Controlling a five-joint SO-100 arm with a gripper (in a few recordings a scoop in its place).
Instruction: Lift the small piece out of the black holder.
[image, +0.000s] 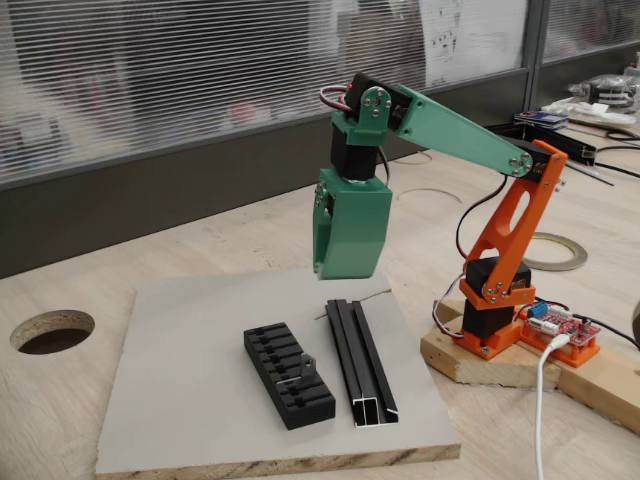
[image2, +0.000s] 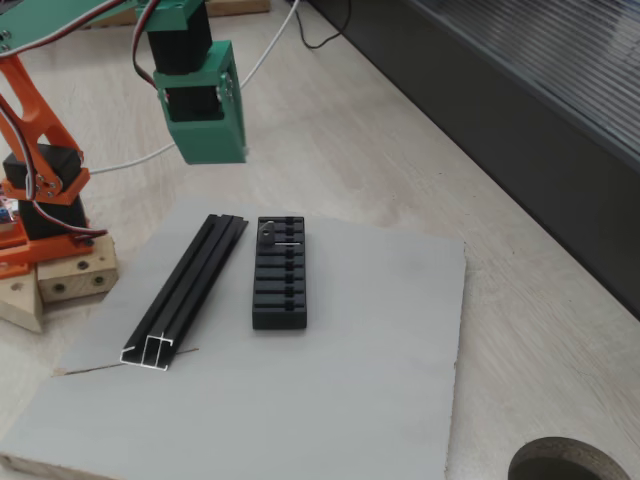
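black holder (image: 288, 374) lengthwise, small piece (image: 303, 372) upright

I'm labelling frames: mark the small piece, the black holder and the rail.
small piece (image2: 270, 236), fixed view, its upright part.
black holder (image2: 279, 290), fixed view, slotted top.
rail (image: 355, 362), fixed view, mid-length channel.

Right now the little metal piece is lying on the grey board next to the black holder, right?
No. The small piece sits in the black holder, at an end slot, as both fixed views show. It is not on the grey board.
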